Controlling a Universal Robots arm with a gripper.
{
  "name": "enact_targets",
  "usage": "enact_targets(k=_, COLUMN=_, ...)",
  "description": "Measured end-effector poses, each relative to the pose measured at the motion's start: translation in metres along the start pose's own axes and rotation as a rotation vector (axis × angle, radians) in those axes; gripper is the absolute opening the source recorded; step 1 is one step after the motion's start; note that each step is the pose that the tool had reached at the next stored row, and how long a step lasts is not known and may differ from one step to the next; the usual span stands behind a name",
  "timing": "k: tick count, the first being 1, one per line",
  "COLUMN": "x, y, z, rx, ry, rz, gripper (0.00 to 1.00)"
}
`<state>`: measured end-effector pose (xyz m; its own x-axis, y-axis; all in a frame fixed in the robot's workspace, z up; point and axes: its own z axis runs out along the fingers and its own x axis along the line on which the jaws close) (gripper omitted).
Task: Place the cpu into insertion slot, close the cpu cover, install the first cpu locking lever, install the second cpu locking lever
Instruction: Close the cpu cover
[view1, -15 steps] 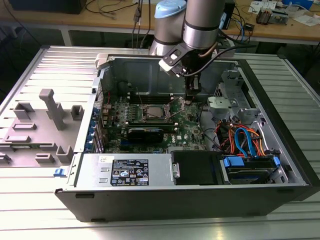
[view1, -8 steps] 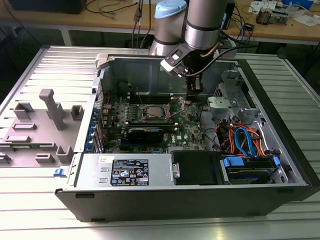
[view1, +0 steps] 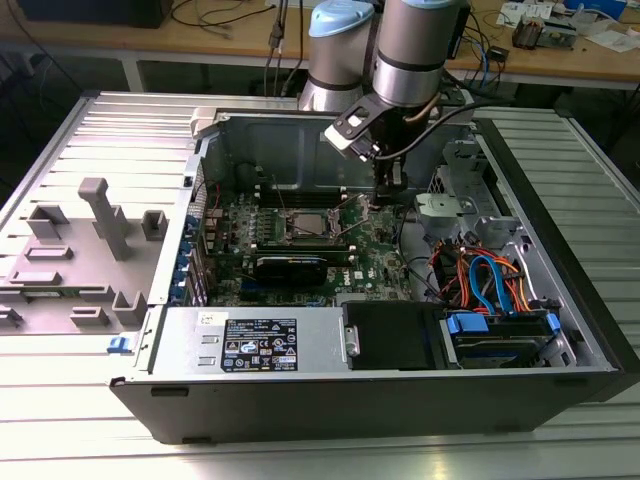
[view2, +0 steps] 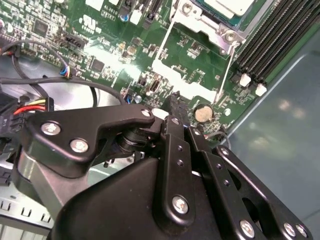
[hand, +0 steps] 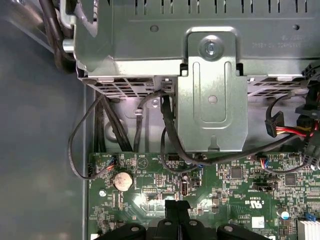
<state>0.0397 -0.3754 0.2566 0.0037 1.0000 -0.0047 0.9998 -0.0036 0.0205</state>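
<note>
gripper (view2: 174, 101): you have it low over the green motherboard (view2: 100, 47), on the exterior view's right of the socket. I cannot make out that it touches anything.
fingers (hand: 170, 209): pressed together, with nothing clamped between them.
coin cell (view2: 202, 114): the closest landmark. It sits on the board just beyond the fingertips and a little to one side.
cover's nearer arm (view2: 225, 72): a thin silver strip. Its free end lies just beside the coin cell, so this is the part of the task closest to your fingers. Its long axis runs straight away from the fingertips to a corner of the socket frame. It looks unlatched to me, though that is a judgement.
cover's farther arm (view2: 166, 39): a second strip roughly parallel to the first, along the opposite side of the frame and well clear of the fingers.
cpu cover (view2: 207, 24): a silver frame that appears to be swung open off the socket, toward the gripper.
cpu (view2: 231, 5): its pale metal top is uncovered, so I judge it is already seated.
insertion slot (view1: 305, 222): near the board's centre, directly beyond the fingers along the line of the cover's arms. The gripper must reach away from itself, not sideways.
memory slots (view2: 272, 40): long black rails alongside the socket, farther out.
</note>
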Motion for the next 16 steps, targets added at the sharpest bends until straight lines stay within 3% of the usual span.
enact_targets(k=10, x=0.0000, y=0.0002, z=0.0114, rx=0.0191, ry=0.0004, rz=-0.022, gripper=0.11)
enact_targets(k=16, x=0.0001, y=-0.0024, z=0.0107, rx=0.0194, ry=0.0012, rz=-0.025, gripper=0.11)
